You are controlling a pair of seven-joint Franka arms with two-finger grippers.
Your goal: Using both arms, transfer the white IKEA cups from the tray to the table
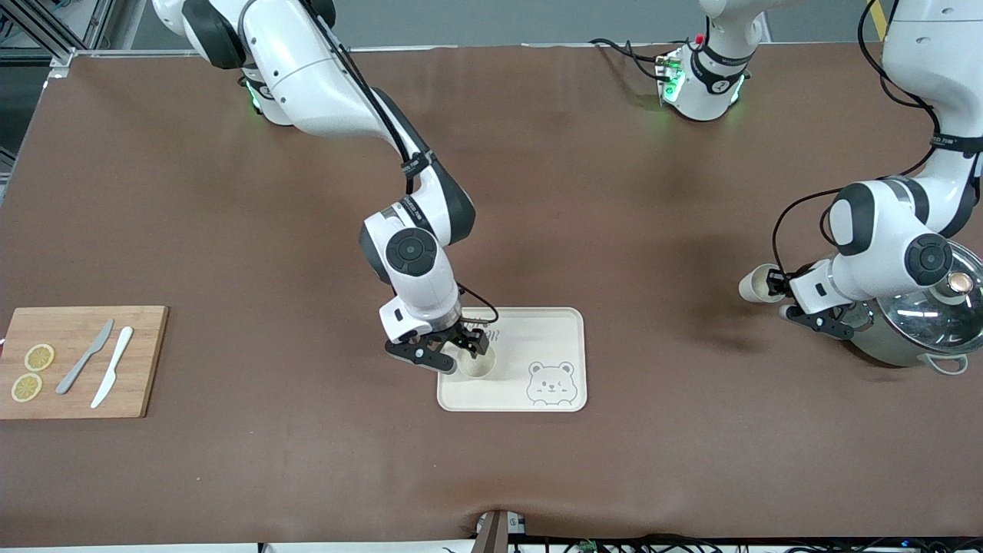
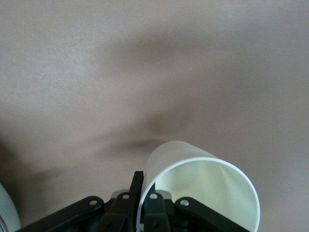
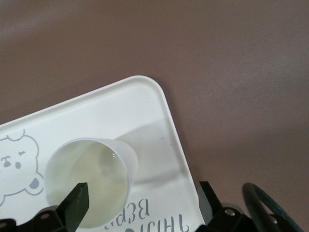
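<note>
One white cup (image 1: 478, 364) (image 3: 89, 180) stands upright on the bear tray (image 1: 554, 332) (image 3: 145, 112), at the tray's end toward the right arm. My right gripper (image 1: 461, 353) (image 3: 142, 200) hangs open just above it. One of its fingertips (image 3: 77, 199) is over the cup's mouth and the other is just past the tray's edge. Nothing is gripped there. The second white cup (image 1: 757, 283) (image 2: 203, 183) is tilted in the air over bare table beside the pot. My left gripper (image 1: 777, 286) (image 2: 145, 183) is shut on its wall, one finger inside the rim and one outside.
A steel pot with a glass lid (image 1: 925, 319) sits at the left arm's end, right by the left wrist. A wooden cutting board (image 1: 81, 361) at the right arm's end carries two lemon slices, a grey knife and a white knife.
</note>
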